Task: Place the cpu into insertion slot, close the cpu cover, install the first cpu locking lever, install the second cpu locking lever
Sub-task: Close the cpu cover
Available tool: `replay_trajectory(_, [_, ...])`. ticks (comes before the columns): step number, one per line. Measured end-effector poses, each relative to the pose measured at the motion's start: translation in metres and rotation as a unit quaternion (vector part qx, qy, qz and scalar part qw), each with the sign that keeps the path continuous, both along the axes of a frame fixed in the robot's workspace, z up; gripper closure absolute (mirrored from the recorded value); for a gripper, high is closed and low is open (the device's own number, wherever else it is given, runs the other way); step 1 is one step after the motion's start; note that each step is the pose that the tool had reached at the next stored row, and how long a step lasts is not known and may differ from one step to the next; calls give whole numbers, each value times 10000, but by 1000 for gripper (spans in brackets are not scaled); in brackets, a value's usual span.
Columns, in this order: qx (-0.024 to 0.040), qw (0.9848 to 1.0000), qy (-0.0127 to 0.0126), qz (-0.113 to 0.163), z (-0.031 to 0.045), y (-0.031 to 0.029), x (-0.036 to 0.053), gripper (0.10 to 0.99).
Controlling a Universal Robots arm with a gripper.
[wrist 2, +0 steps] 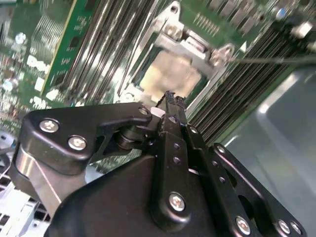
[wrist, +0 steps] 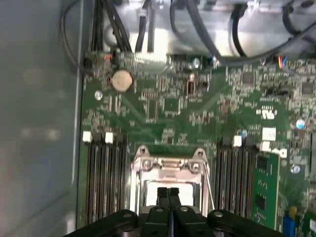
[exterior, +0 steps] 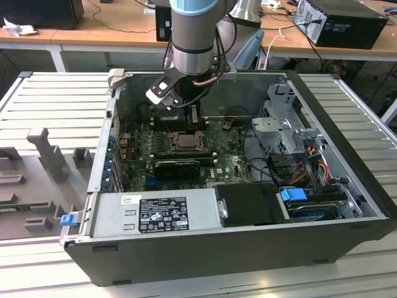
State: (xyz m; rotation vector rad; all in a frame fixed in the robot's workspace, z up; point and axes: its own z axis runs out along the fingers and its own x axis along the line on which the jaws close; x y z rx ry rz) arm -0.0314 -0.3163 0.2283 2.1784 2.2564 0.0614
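Right over the insertion slot point(exterior: 185, 140), the gripper point(wrist: 168, 191) hangs with its fingers pressed together and nothing between them. The tips are just above the cpu point(wrist 2: 173, 74); can't tell if they touch.

The cpu sits in the slot, flat, pale face up. It's square, so no long axis, and its edges run parallel to the memory slots point(wrist: 106, 173). The cover point(wrist 2: 195, 45) lies down around it, with the cpu face showing through the cut-out. A thin lever wire point(wrist 2: 266, 59) sticks out from one cover corner across the memory slots; can't tell if it's latched.

Room: memory slots flank the socket on both sides, close to the frame edges. Bare green board point(wrist: 168, 106) lies beyond the cover, then a coin battery point(wrist: 122, 80), with cables point(wrist: 207, 34) past that. The grey case wall point(wrist: 39, 123) runs outside one memory bank.

Exterior view: a black card point(exterior: 177, 166) lies just beside the slot on the near side. The drive cage point(exterior: 279, 121) is well apart at the exterior view's right, and the power supply point(exterior: 155, 213) runs along the near case edge.
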Motion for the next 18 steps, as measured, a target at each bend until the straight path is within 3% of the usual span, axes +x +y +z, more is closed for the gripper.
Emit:
replay_trajectory(7, [1, 10000, 0, 18, -104, -1, -219, 980])
replay_trajectory(14, [2, 10000, 3, 21, -227, -1, -230, 980])
replay_trajectory(18, [7, 10000, 2, 20, -219, 1, -229, 980])
